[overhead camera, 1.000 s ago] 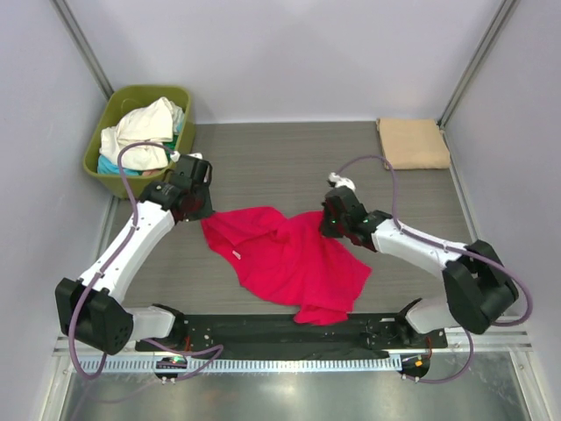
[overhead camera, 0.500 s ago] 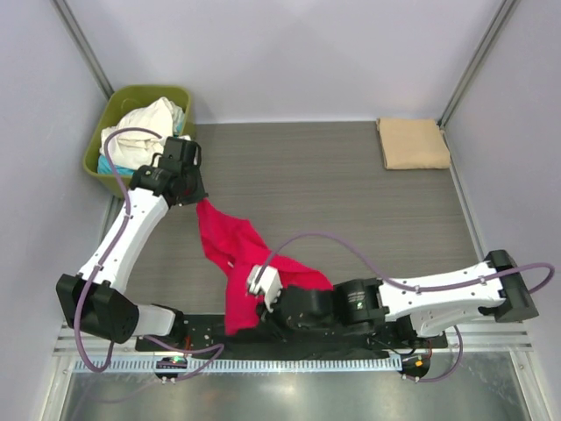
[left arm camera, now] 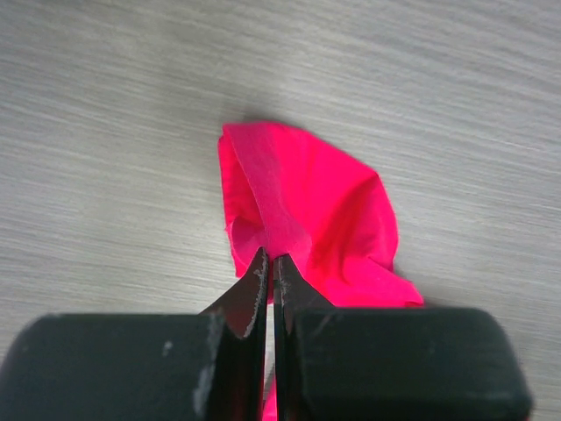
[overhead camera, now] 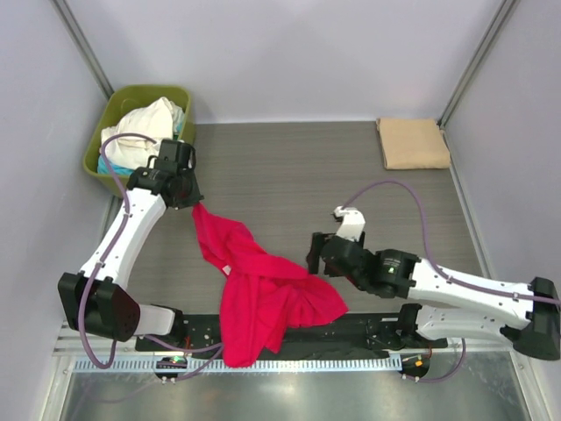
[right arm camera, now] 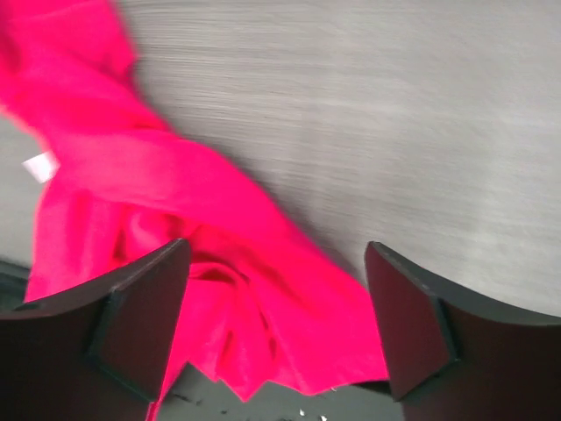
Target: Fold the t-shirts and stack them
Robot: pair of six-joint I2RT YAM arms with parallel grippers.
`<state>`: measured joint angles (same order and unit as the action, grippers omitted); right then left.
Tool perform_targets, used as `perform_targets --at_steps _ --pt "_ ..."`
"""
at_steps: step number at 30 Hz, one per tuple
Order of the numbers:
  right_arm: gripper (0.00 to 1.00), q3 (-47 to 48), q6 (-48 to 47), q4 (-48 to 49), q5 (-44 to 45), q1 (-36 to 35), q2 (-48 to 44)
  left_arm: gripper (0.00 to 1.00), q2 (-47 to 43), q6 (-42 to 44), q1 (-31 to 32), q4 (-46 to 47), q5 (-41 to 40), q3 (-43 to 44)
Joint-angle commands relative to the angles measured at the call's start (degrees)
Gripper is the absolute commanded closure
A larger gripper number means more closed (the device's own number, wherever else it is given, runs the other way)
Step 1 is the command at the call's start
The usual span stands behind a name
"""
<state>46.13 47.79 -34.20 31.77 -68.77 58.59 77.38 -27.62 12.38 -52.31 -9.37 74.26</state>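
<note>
A grey wood-grain table (overhead camera: 351,175) sits between pale walls. The red t-shirt (overhead camera: 263,289) lies on its near-left part, crumpled and twisted. One end is drawn up toward the back left, and the bunched bulk trails forward over the black base plate (overhead camera: 377,326) at the near edge.

The left gripper (left arm camera: 270,263) is clamped tight on a pinch of the red cloth at that raised end. The right gripper (right arm camera: 276,272) hovers just beside the bunched part with its fingers wide apart and nothing between them.

Further out, a tan t-shirt (overhead camera: 413,143) lies folded flat in the back right corner, which looks like the start of the stack. In the olive-green tub (overhead camera: 98,123) at the back left, cream-white shirts (overhead camera: 145,130) are heaped with a bit of teal beneath them, all unfolded.

My judgement is that the task is at an early stage, with one shirt done. The red one is not yet spread flat — no fold in it so far — and the tub's contents are waiting.
</note>
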Motion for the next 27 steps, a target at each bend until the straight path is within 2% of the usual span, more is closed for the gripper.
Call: perform_targets --at_steps 1,5,9,13,20,24,25,27 --pt "0.16 -5.43 13.81 -7.37 -0.57 3.47 -4.35 1.0 -1.45 0.63 -0.69 2.04 0.75 -1.22" --pt "0.24 -11.48 17.42 -7.65 -6.7 3.38 -4.1 1.0 -1.62 0.63 -1.13 2.83 1.63 -2.1" --pt "0.28 -16.77 17.87 -0.8 -11.2 2.94 -4.54 1.0 -1.53 0.63 -1.92 3.36 3.3 -2.63" --pt "0.3 -16.86 15.41 2.1 -9.45 2.94 1.15 1.0 -1.71 0.63 -2.36 3.71 3.83 -2.8" --pt "0.45 -13.44 9.78 8.53 -9.62 4.25 11.8 1.0 -1.89 0.63 -2.8 3.8 4.44 -3.42" --pt "0.64 -12.55 6.19 11.16 -10.06 7.15 16.2 1.0 -2.33 0.72 -3.07 3.89 4.27 -3.86" --pt "0.77 -12.38 5.48 11.69 -9.89 8.03 17.25 1.0 -2.5 0.72 -3.07 3.97 4.27 -4.03" --pt "0.88 -10.8 3.81 12.4 -9.45 11.62 18.4 1.0 -2.68 0.63 -3.15 4.06 4.27 -4.12"
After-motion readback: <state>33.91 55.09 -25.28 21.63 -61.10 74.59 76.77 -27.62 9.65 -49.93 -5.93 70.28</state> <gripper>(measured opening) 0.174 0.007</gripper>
